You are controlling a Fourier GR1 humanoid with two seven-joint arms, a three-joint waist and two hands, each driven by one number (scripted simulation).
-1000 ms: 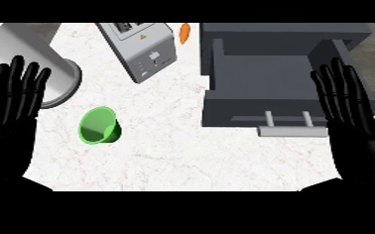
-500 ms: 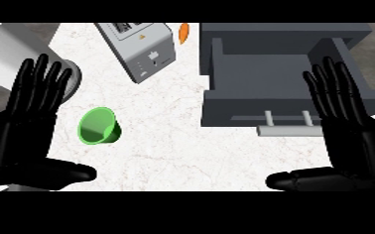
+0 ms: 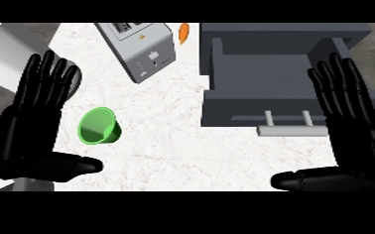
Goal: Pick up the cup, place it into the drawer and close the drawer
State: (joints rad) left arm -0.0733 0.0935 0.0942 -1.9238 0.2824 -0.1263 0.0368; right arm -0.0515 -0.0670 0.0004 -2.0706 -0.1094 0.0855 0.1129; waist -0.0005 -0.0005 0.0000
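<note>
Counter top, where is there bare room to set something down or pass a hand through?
Bare counter lies between the green cup and the open drawer, and along the near edge between the left hand and right hand. The far side is crowded: toaster, orange object, drawer.

We see the right hand (image 3: 350, 124) cover the drawer's (image 3: 256, 87) 3 o'clock wall. The toaster (image 3: 139, 49) is cut off at 12 o'clock, beside an orange sliver (image 3: 184, 31) too small to tell.
</note>
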